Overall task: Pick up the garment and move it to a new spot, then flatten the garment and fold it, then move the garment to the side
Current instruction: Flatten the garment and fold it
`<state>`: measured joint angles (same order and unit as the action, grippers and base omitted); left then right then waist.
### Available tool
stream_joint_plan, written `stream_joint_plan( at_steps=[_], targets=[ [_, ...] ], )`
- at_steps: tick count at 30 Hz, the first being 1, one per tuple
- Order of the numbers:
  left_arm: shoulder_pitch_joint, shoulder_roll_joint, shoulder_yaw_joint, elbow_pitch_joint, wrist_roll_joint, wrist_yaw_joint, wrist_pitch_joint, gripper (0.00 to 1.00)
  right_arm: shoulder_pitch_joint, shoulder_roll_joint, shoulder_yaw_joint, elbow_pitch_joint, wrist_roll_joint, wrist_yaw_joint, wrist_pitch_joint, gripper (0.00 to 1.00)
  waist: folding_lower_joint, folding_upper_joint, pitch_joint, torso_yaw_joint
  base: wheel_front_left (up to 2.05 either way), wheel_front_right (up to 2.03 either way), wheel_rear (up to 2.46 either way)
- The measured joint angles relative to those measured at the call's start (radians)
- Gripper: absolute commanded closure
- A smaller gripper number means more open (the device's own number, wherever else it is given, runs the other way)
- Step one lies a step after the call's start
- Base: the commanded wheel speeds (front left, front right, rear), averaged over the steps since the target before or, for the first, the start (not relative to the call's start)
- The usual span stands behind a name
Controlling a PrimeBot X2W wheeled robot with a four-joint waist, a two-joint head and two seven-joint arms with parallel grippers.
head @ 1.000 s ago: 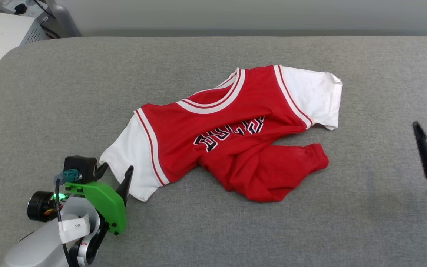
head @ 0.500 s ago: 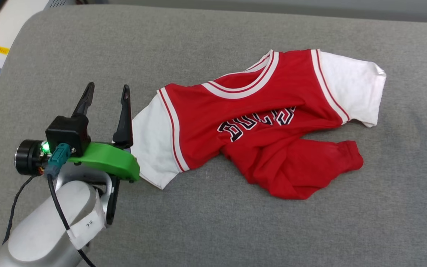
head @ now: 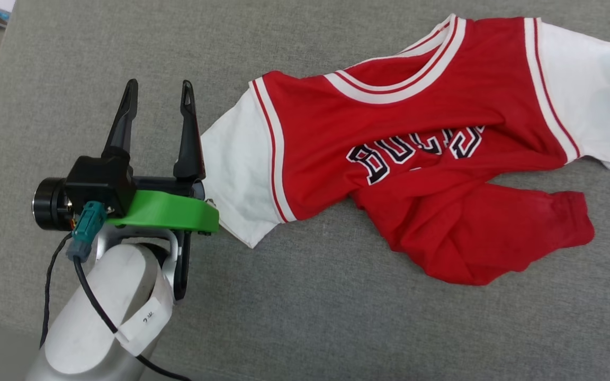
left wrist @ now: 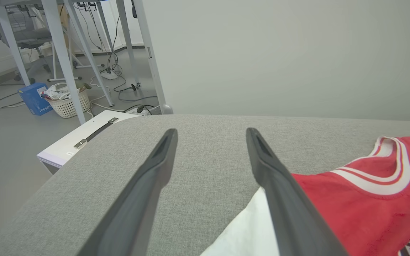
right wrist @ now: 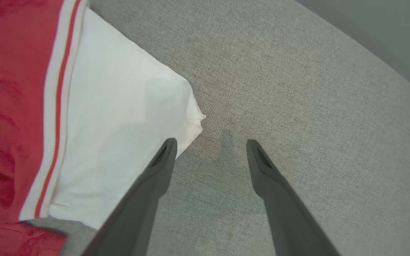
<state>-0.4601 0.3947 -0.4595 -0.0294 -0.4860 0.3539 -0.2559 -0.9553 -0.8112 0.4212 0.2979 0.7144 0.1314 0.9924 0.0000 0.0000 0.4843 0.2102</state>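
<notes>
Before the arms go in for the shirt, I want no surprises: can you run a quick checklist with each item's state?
1. Left tool open and empty: ok, fingers apart, nothing between them.
2. Right tool open and empty: ok.
3. Left tool at a grasp point: not yet, it is well above the table; contact: none.
4. Right tool at a grasp point: not yet, it is still above the table, near the other white sleeve.
5. Garment flat: not ok, its red lower part is bunched and twisted.
6. Garment on the gray surface: ok.
</notes>
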Motion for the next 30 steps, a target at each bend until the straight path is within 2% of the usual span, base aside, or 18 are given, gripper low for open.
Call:
stream_joint_plan(
  at_steps=[6, 11, 12, 13, 15, 16, 19, 23, 25, 30],
  targets=[
    [0.000, -0.073, 0.069, 0.023, 0.070, -0.065, 0.000, 0.00, -0.011, 0.009, 0.062, 0.094, -0.004, 0.000, -0.054, 0.00, 0.0000, 0.0000, 0.069, 0.040, 0.00, 0.00, 0.00],
    [0.004, -0.095, 0.136, 0.045, 0.104, -0.108, 0.000, 0.00, -0.013, -0.016, 0.087, 0.100, 0.012, 0.000, -0.087, 0.00, 0.0000, 0.0000, 0.099, 0.055, 0.00, 0.00, 0.00],
    [0.005, -0.100, 0.145, 0.052, 0.115, -0.116, 0.000, 0.00, -0.014, -0.019, 0.095, 0.094, 0.019, -0.001, -0.110, 0.58, 0.0000, 0.0000, 0.100, 0.053, 0.00, 0.00, 0.00],
    [0.007, -0.103, 0.154, 0.054, 0.123, -0.124, 0.000, 0.00, -0.015, -0.021, 0.102, 0.090, 0.022, -0.001, -0.137, 1.00, 0.0000, 0.0000, 0.099, 0.051, 0.00, 0.00, 0.00],
    [0.009, -0.106, 0.179, 0.066, 0.135, -0.146, 0.000, 0.00, -0.015, -0.018, 0.111, 0.091, 0.058, -0.001, -0.199, 1.00, 0.0000, 0.0000, 0.092, 0.046, 0.00, 0.00, 0.00],
    [0.009, -0.105, 0.200, 0.081, 0.139, -0.172, 0.000, 0.00, -0.014, -0.012, 0.123, 0.084, 0.074, 0.000, -0.268, 1.00, 0.0001, 0.0000, 0.080, 0.041, 0.00, 0.00, 0.00],
    [0.007, -0.082, 0.219, 0.110, 0.152, -0.212, 0.000, 0.00, 0.012, -0.027, 0.160, 0.060, 0.090, 0.000, -0.342, 1.00, 0.0001, 0.0000, 0.051, 0.030, 0.00, 0.00, 0.00],
    [-0.015, -0.001, 0.225, 0.153, 0.162, -0.266, 0.026, 0.00, 0.064, -0.086, 0.191, -0.006, 0.131, 0.000, -0.405, 1.00, 0.0001, 0.0000, 0.000, 0.002, 0.00, 0.00, 0.00],
    [-0.056, 0.047, 0.224, 0.168, 0.170, -0.292, 0.075, 0.00, 0.089, -0.118, 0.190, -0.044, 0.159, 0.000, -0.434, 1.00, 0.0000, 0.0000, -0.024, -0.019, 0.00, 0.00, 0.00],
    [-0.179, 0.111, 0.212, 0.193, 0.165, -0.375, 0.198, 0.00, 0.170, -0.174, 0.183, -0.112, 0.196, 0.000, -0.485, 1.00, 0.0000, 0.0000, -0.064, -0.080, 0.00, 0.00, 0.00]
  ],
)
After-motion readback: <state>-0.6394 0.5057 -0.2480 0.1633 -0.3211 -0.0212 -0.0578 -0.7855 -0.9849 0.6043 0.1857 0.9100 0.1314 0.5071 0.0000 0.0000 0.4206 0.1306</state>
